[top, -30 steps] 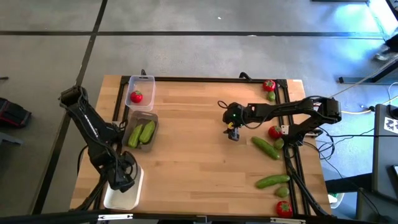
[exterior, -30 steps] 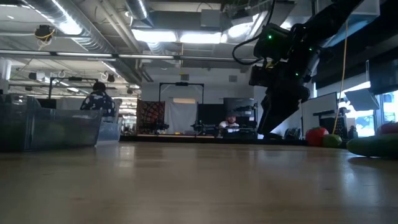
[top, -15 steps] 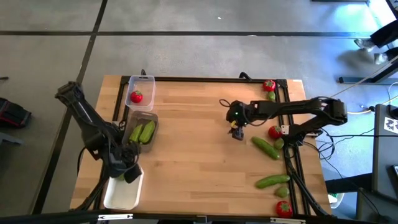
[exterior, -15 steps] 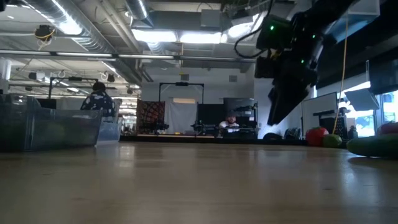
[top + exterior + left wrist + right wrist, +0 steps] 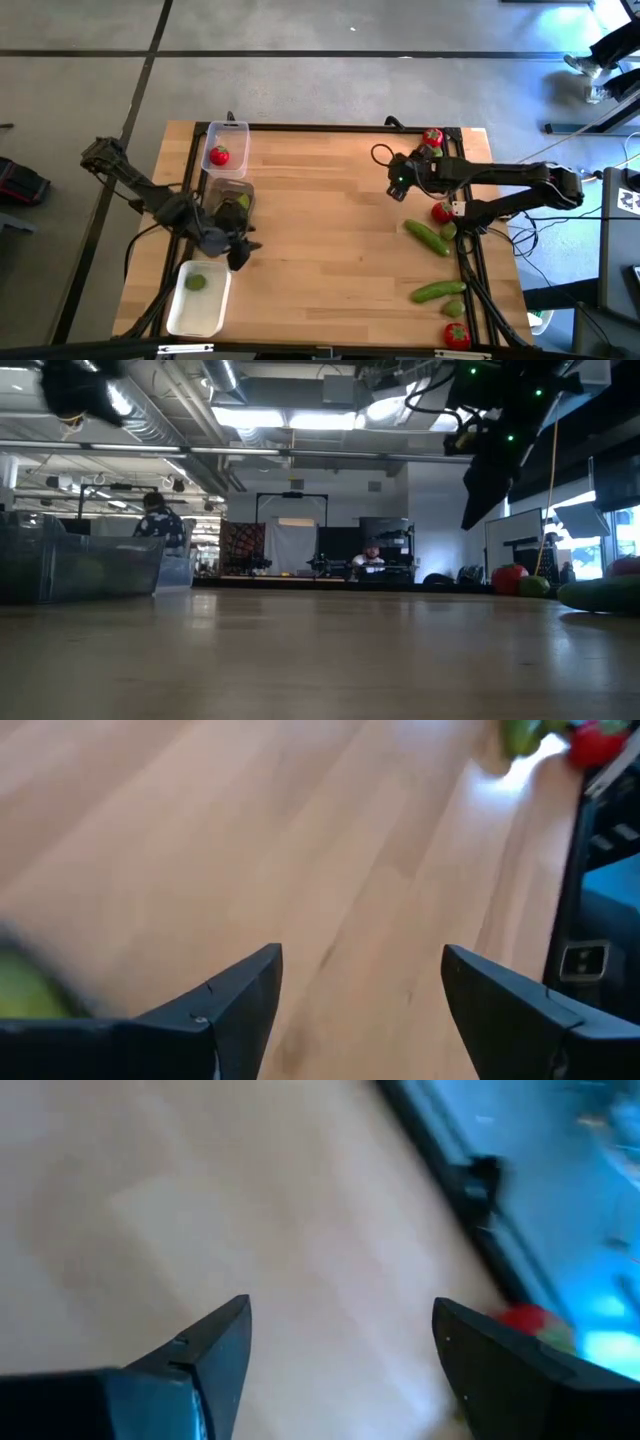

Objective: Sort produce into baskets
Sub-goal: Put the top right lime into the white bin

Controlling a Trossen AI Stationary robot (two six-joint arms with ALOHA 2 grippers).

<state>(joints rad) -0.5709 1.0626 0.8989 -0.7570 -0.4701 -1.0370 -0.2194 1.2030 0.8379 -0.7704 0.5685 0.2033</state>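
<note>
My left gripper (image 5: 241,256) (image 5: 360,970) hangs open and holds nothing, just right of the white basket (image 5: 178,318), where one lime (image 5: 195,282) lies. The clear basket of cucumbers (image 5: 238,203) is partly hidden under that arm. A tomato (image 5: 219,155) sits in the far clear basket (image 5: 232,130). My right gripper (image 5: 396,190) (image 5: 340,1320) is open above bare table, left of the loose produce: tomatoes (image 5: 441,211), cucumbers (image 5: 427,236) and limes (image 5: 449,230) lying on the table along the right edge.
More produce lies on the table near the right edge: a tomato (image 5: 432,137) and lime (image 5: 437,155) at the far corner, a cucumber (image 5: 438,291), a lime (image 5: 453,308) and a tomato (image 5: 456,335) at the near corner. The table's middle (image 5: 320,230) is bare wood.
My left gripper has risen from over the white basket and swung toward the table's right and far side, turning as it went; the lime in that basket now shows. My right gripper has risen and drawn back toward the far right, tipping more level. Neither has opened or shut.
</note>
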